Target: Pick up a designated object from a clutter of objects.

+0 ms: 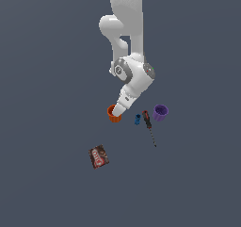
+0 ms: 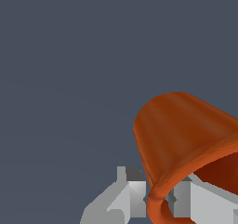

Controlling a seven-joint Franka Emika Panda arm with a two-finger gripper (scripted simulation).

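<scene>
The orange-red ribbed cup (image 1: 113, 115) stands on the grey floor in the clutter. My gripper (image 1: 116, 111) reaches down onto its rim. In the wrist view the cup (image 2: 181, 130) fills the lower right of the frame beside my gripper (image 2: 160, 193). One finger (image 2: 132, 195) is outside the wall and the other (image 2: 193, 200) is inside, and both press on the rim. The purple cup (image 1: 160, 112), the tiny blue piece (image 1: 137, 119), the red-and-black screwdriver (image 1: 148, 125) and the flat red-brown packet (image 1: 99, 156) lie apart from it.
The white arm (image 1: 127, 37) comes down from the top of the exterior view above the cup. The blue piece and the screwdriver lie close to the cup on the exterior view's right. Plain grey floor (image 1: 47, 80) surrounds the items.
</scene>
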